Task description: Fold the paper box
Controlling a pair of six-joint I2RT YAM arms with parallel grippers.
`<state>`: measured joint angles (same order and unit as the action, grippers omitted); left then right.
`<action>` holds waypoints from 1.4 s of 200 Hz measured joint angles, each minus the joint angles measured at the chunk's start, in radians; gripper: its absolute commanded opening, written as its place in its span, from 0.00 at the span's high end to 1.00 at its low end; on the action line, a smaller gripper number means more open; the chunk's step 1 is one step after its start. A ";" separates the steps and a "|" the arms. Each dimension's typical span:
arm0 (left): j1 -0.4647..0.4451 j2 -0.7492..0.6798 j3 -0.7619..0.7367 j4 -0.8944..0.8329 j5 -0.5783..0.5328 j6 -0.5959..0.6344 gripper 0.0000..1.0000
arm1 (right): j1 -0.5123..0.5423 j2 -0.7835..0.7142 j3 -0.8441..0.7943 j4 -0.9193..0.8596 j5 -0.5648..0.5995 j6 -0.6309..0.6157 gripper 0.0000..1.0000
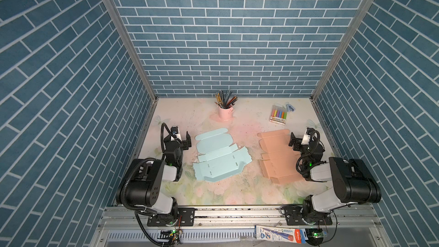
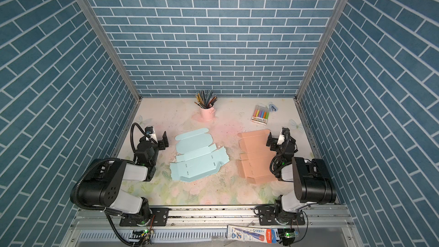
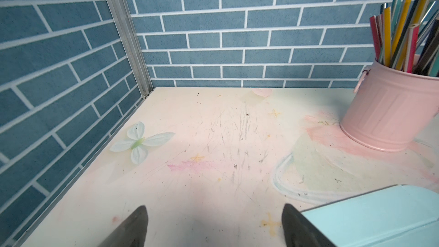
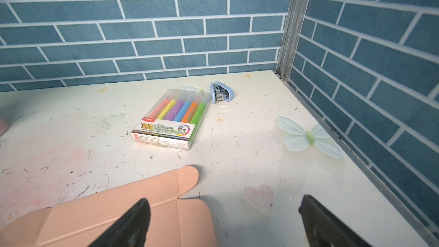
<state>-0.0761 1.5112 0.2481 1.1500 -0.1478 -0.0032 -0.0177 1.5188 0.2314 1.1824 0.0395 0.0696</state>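
Observation:
Two unfolded paper boxes lie flat on the table in both top views. The light blue one is left of centre and the peach one is on the right. My left gripper is open and empty just left of the blue box's far flap, with bare table between its fingers. My right gripper is open and empty at the peach box's far right corner. In the right wrist view one finger stands over that box's flap.
A pink bucket of pencils stands at the back centre. A pack of highlighters and a small blue stapler lie at the back right. Blue brick walls close in the table on three sides.

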 measured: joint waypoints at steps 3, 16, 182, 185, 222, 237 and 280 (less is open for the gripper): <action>0.000 0.000 0.000 0.000 0.000 0.000 0.12 | 0.000 0.000 0.000 0.000 0.000 0.000 0.02; 0.000 0.000 0.000 0.000 0.000 0.000 0.12 | 0.000 0.000 0.000 0.000 0.000 0.000 0.02; 0.004 -0.121 0.001 -0.064 0.027 0.000 0.12 | 0.000 -0.074 0.007 -0.078 -0.016 -0.018 0.02; 0.004 -0.129 0.001 -0.069 0.028 0.000 0.12 | 0.000 -0.083 0.007 -0.087 -0.018 -0.018 0.02; 0.005 -0.237 0.001 -0.156 0.055 -0.001 0.12 | 0.013 -0.188 0.021 -0.184 -0.016 -0.018 0.02; 0.005 -0.290 0.002 -0.214 0.071 -0.006 0.12 | 0.032 -0.233 0.042 -0.252 -0.004 -0.016 0.02; -0.034 -0.443 0.075 -0.458 0.059 -0.114 0.11 | 0.132 -0.331 0.217 -0.563 0.081 0.048 0.01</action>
<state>-0.1101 1.0679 0.3229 0.6922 -0.0891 -0.1173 0.1139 1.1877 0.4484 0.6189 0.1204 0.1181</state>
